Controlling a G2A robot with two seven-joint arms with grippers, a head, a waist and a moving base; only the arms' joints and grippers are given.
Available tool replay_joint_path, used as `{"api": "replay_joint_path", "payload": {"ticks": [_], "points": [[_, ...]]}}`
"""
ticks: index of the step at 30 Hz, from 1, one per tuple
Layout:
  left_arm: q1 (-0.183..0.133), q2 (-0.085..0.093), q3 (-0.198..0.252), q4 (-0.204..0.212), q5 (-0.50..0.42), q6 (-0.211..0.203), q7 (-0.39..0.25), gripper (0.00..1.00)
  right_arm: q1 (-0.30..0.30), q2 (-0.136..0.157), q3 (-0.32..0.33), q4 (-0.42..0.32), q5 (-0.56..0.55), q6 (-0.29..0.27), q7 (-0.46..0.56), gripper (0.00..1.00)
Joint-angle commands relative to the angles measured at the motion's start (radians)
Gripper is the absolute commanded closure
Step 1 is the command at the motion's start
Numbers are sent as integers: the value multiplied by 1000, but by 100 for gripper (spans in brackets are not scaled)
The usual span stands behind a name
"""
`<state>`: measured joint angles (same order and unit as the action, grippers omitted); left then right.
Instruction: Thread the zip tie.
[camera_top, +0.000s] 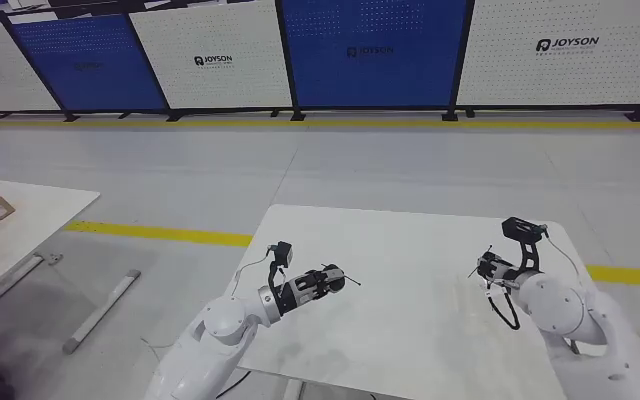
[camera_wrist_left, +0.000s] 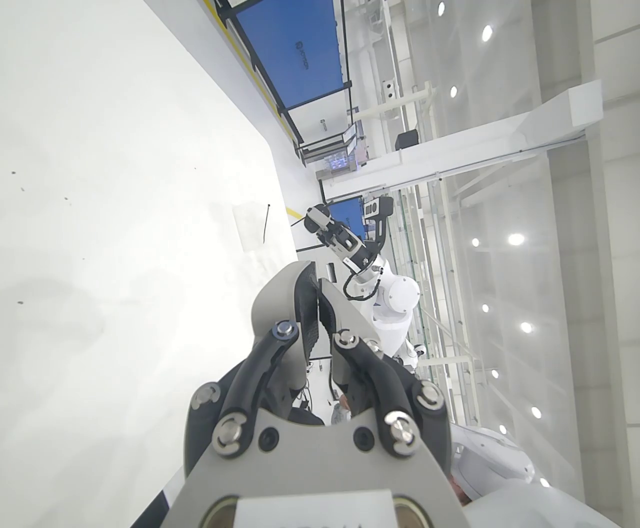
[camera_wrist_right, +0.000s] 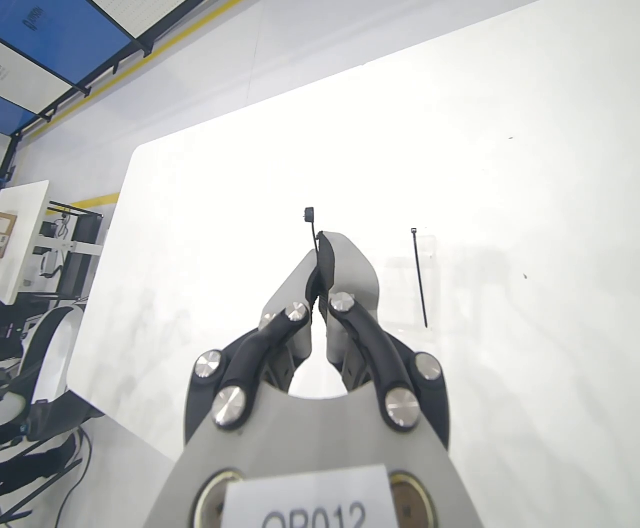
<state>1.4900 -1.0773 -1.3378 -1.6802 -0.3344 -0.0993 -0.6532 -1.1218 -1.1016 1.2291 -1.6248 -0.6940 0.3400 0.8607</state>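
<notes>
- Clamped as it is between the closed fingers of the right gripper (camera_wrist_right: 320, 239), the zip tie (camera_wrist_right: 311, 220) hangs above the table (camera_top: 400, 330). Its square head pokes out to one side of the fingertips.
- Its long axis runs across the fingers. In the top view the strap also trails out on the other side of the grip, so the hold looks to be some way down from the head.
- The left gripper (camera_wrist_left: 316, 274) is well apart from it, on the robot's left side of the table, with its tips pointing across at the right one. Threading likely turns on closing that gap in line with the head.
- The left fingers are drawn together. A dark sliver (camera_top: 353, 282) projects from their tip; whether it is another tie I cannot tell.
- A spare tie (camera_wrist_right: 419, 277) lies flat on the table near the right gripper, at the edge of a clear sheet (camera_wrist_right: 400, 292); whether it lies on or inside it is unclear.
</notes>
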Motion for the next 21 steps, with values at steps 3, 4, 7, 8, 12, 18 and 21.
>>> {"api": "replay_joint_path", "payload": {"ticks": [3,4,7,8,12,18,21], "points": [[0,0,0,0,0,0,0,100,0,0,0,0,0,0,0,100],[0,0,0,0,0,0,0,100,0,0,0,0,0,0,0,100],[0,0,0,0,0,0,0,100,0,0,0,0,0,0,0,100],[0,0,0,0,0,0,0,100,0,0,0,0,0,0,0,100],[0,0,0,0,0,0,0,100,0,0,0,0,0,0,0,100],[-12,-1,22,-8,72,1,49,100,0,0,0,0,0,0,0,100],[-18,-6,72,-3,172,-5,112,100,0,0,0,0,0,0,0,100]]}}
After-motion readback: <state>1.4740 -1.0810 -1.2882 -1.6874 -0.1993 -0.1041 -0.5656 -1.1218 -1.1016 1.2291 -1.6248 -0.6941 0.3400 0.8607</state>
